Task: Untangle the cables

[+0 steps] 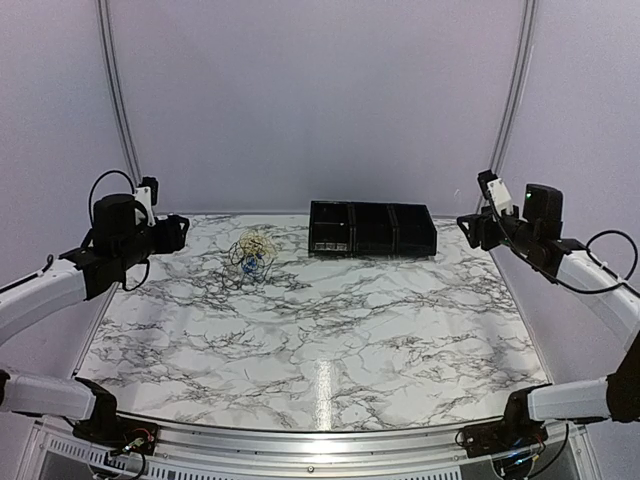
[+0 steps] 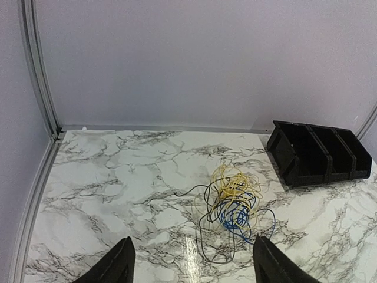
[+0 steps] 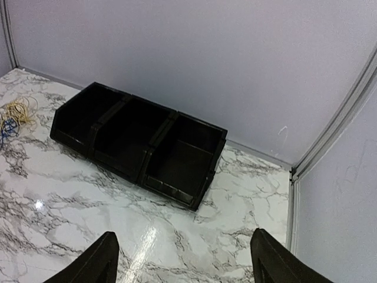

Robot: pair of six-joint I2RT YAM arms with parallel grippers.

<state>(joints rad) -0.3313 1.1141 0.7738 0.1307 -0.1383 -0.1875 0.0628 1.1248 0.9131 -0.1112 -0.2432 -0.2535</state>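
Nearest, both arms hang raised at the sides of the table (image 1: 330, 340). The left gripper (image 2: 189, 262) stands wide open with nothing between its fingers, looking down toward the heap. The right gripper (image 3: 182, 262) is spread just as wide and is also empty, over on the right and well apart from the wires.

The cables (image 2: 232, 206) lie as 1 heap left of centre, toward the far side of the marble. The yellow cable (image 2: 232, 184) makes up the far part, the blue cable (image 2: 238, 215) sits nearer, and the black cable (image 2: 203, 239) loops out around both toward the near left.

All 3 overlap, so a pinch would likely catch 2 strands at once. A pull on 1 may drag the whole heap or cinch the crossings tighter. The wires are thin and lie flat on a glossy top, so the fingers may close on nothing or slip off.

Farther right, the row of 3 black bins (image 1: 372, 230) sits near the heap. A sweep to the right could snag a loop on its corner.
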